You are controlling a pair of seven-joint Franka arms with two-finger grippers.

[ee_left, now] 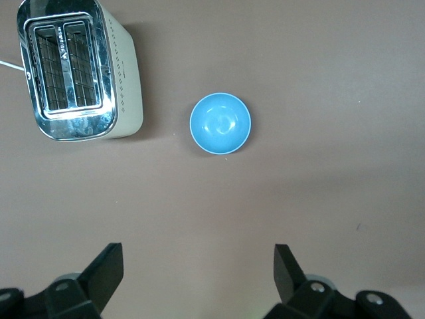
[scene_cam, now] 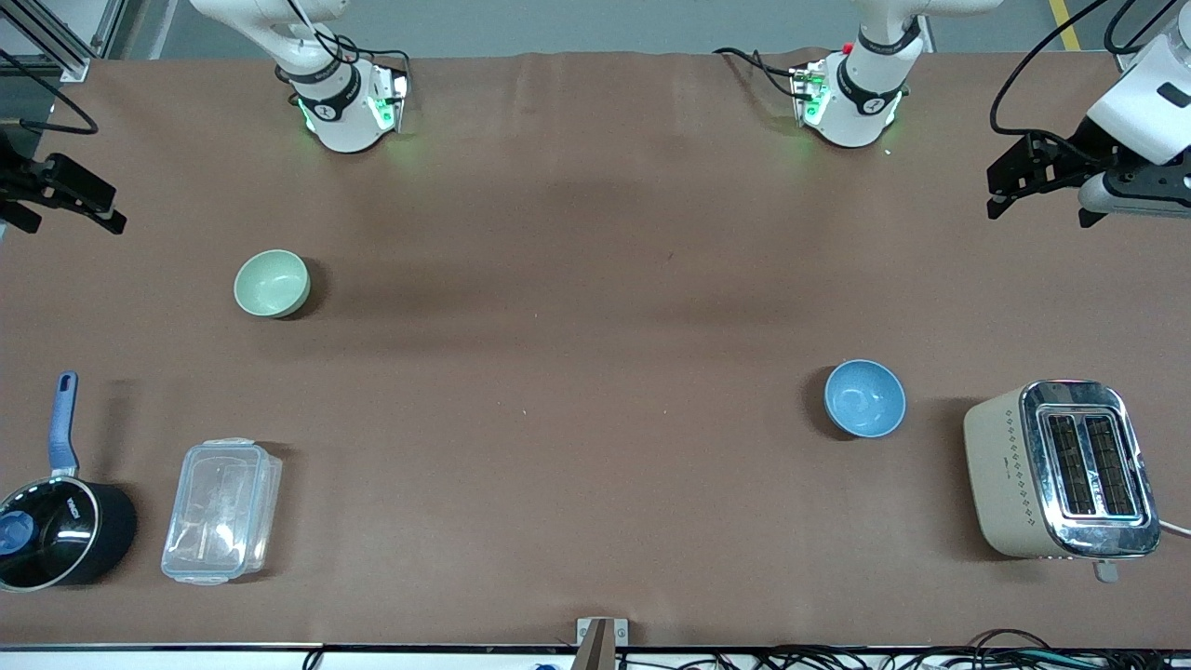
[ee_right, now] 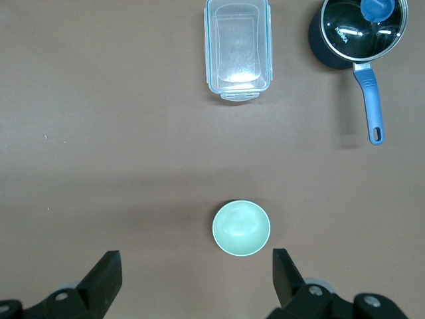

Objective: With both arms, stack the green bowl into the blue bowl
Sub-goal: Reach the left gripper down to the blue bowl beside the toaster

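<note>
The green bowl (scene_cam: 272, 284) stands upright and empty on the brown table, toward the right arm's end. It also shows in the right wrist view (ee_right: 241, 228). The blue bowl (scene_cam: 864, 398) stands upright and empty toward the left arm's end, nearer to the front camera than the green one. It also shows in the left wrist view (ee_left: 220, 123). My left gripper (scene_cam: 1033, 200) (ee_left: 198, 266) is open and empty, high over the left arm's end of the table. My right gripper (scene_cam: 65, 200) (ee_right: 196, 269) is open and empty, high over the right arm's end.
A beige and chrome toaster (scene_cam: 1061, 470) (ee_left: 76, 73) stands beside the blue bowl at the left arm's end. A clear lidded plastic box (scene_cam: 221, 510) (ee_right: 238, 50) and a black saucepan with a blue handle (scene_cam: 56, 530) (ee_right: 358, 30) sit near the front edge at the right arm's end.
</note>
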